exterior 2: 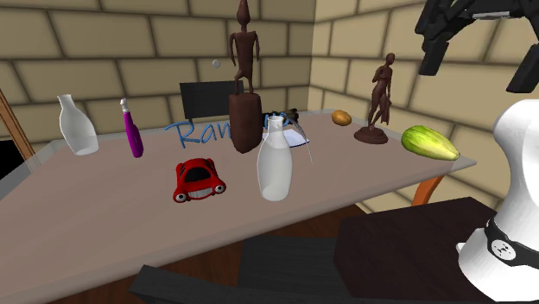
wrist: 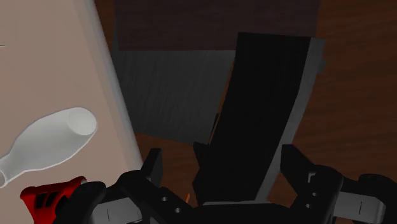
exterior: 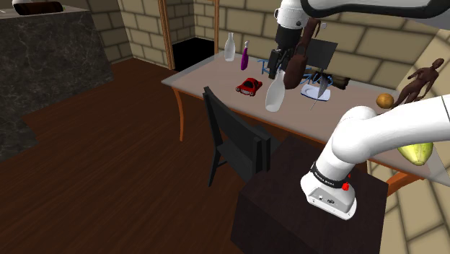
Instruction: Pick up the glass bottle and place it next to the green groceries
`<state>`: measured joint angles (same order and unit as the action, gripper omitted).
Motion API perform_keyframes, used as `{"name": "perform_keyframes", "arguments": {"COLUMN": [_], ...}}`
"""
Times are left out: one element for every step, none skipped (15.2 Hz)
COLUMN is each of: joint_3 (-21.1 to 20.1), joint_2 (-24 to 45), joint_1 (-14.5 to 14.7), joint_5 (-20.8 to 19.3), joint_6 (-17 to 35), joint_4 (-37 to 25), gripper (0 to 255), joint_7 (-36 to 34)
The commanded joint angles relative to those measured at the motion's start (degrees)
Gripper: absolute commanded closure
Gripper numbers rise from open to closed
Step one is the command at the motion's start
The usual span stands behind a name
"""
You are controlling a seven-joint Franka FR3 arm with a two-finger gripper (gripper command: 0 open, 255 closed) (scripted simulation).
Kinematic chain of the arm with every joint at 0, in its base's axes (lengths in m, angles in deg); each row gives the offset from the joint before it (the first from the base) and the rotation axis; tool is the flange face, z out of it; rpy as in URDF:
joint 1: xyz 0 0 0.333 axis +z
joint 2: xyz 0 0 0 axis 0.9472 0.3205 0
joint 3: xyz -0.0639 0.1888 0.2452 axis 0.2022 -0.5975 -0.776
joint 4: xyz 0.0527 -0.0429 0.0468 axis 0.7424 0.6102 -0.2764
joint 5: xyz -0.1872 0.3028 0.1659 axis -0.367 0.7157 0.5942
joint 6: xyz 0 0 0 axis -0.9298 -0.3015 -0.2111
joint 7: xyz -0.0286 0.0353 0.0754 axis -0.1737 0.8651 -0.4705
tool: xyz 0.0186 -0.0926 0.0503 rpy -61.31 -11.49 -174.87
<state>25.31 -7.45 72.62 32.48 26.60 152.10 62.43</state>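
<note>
While the claw point(exterior: 278, 71) hung with its two fingers apart and gripping nothing, the glass bottle point(exterior: 275, 94) stood upright on the table point(exterior: 209, 76), just under the claw in the shoulder view, middle of frame, by the table's near edge. In the wrist view the claw point(wrist: 222, 159) looked past the table point(wrist: 38, 63) edge. The glass bottle point(wrist: 54, 143) lay well off to one side of the fingers, not between them. The black chair point(wrist: 267, 108) showed between the fingers. The red toy car point(wrist: 48, 194) sat close to the bottle.

In the second exterior view the glass bottle point(exterior 2: 275, 160) was at centre frame, with the red toy car point(exterior 2: 199, 179) just beside it to the left. The green groceries point(exterior 2: 429, 142), one yellow-green oblong piece, lay at centre right near the table point(exterior 2: 104, 199) corner, well apart from the bottle. Also on the table:
- a second clear bottle point(exterior 2: 76, 125), far left
- a purple bottle point(exterior 2: 133, 129)
- a tall brown carved figure point(exterior 2: 244, 78) behind the glass bottle
- a smaller brown statue point(exterior 2: 377, 99)
- a small orange-brown round item point(exterior 2: 342, 117)

The room had tan stone-block walls point(exterior 2: 129, 43) and a dark wooden floor point(exterior: 108, 159). A dark marbled counter point(exterior: 50, 65) stood at upper left, and a black area point(exterior: 193, 52) showed behind the table. The black chair point(exterior: 234, 137) was drawn up at the table's near side. The dark stand point(exterior: 288, 209) was at lower right.
</note>
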Motion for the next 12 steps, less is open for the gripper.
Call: {"name": "perform_keyframes", "arguments": {"joint_3": [0.0,1.2,2.3,3.5,4.7,5.8,7.0,8.1,9.3,10.5,11.6,12.8], "joint_2": [0.0,0.6,1.3,2.0,2.8,3.6,4.6,5.5,6.6,7.7,8.9,10.1], "joint_1": [0.0,-0.5,-1.1,-1.6,-2.1,-2.6,-3.1,-3.6,-4.0,-4.5,-4.9,-5.3], "joint_5": [0.0,-0.7,-1.3,-2.0,-2.6,-3.2,-3.7,-4.3,-4.7,-5.2,-5.6,-5.9], "joint_6": [0.0,1.0,2.0,3.0,4.1,5.1,6.2,7.2,8.3,9.3,10.4,11.4], "joint_4": [0.0,0.3,0.6,0.7,0.9,0.9,0.9,0.9,0.7,0.5,0.3,0.0], "gripper": [0,0,0,0,0,0,0,0,0,0,0,0], "joint_7": [0.0,0.9,1.8,2.7,3.6,4.6,5.5,6.3,7.2,8.1,9.0,10.0]}}
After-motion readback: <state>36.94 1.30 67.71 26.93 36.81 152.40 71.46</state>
